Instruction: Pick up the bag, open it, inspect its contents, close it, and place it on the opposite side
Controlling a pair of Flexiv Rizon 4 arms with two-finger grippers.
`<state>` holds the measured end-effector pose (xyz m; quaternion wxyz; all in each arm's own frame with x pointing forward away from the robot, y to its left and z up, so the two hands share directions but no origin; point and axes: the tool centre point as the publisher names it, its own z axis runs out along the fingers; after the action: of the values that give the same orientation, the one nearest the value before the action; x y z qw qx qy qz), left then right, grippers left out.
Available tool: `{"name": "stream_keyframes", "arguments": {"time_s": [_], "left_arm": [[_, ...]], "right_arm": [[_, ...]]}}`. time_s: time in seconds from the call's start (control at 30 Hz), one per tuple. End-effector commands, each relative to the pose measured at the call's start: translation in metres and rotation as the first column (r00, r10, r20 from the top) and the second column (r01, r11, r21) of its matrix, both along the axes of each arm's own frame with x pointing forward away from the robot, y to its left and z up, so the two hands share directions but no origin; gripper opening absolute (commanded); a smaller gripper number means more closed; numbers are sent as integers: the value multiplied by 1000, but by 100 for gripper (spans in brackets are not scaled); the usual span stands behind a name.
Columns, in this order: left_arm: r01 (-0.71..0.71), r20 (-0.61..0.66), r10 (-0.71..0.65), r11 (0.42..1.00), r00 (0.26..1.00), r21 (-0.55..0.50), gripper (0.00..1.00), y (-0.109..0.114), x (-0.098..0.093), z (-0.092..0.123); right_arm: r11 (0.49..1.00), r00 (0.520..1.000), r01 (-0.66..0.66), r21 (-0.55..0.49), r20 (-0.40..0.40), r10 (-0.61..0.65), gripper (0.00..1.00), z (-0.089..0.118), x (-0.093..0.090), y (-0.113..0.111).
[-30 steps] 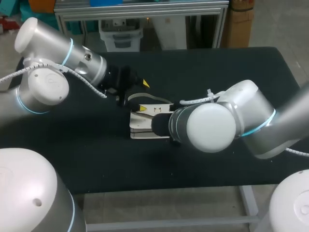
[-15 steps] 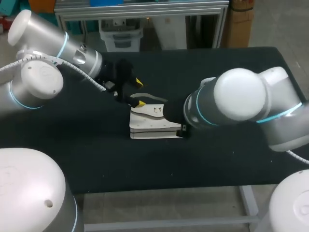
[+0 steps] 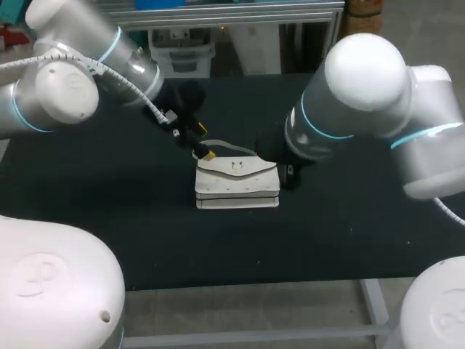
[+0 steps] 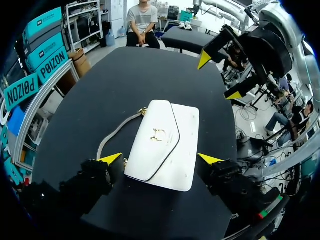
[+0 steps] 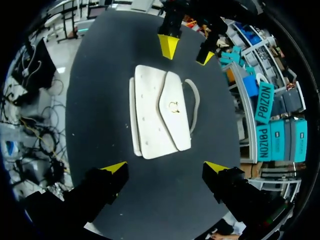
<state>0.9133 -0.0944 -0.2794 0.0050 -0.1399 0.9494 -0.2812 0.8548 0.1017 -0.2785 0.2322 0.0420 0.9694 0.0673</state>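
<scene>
We see bag (image 3: 237,182): white, smooth, leather-like, faint sheen. Clasp (image 4: 159,134): gold metal, shiny. Strap (image 4: 115,134): pale, smooth. Table (image 3: 109,218): matt black, cloth-like to us, no glare. Our left arm (image 3: 65,94) and right arm (image 3: 363,80): glossy silver-white shells, bright highlights. Left gripper (image 4: 160,159), right gripper (image 5: 165,166): matt black bodies, flat yellow tips.

No lettering is readable on the bag (image 4: 172,150). A plain gold clasp (image 4: 159,134) sits on it, just ahead of the left gripper (image 4: 160,159).
</scene>
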Motion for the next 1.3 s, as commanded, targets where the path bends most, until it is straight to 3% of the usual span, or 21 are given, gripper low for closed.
{"name": "stream_keyframes", "arguments": {"time_s": [0.03,0.47,0.67,1.3], "left_arm": [[-8,-50,12,997,999,81,100,1,5,4],[-86,-182,111,987,977,138,100,21,6,-3],[-179,-234,208,974,950,142,100,31,7,-7],[-179,-234,208,974,950,142,100,31,7,-7]], "right_arm": [[999,974,-40,4,-223,40,100,6,12,-2],[995,901,-85,54,-422,99,100,1,39,-17],[990,855,-65,127,-504,121,100,-9,48,-26],[990,854,-68,124,-506,122,100,-10,45,-27]]}}
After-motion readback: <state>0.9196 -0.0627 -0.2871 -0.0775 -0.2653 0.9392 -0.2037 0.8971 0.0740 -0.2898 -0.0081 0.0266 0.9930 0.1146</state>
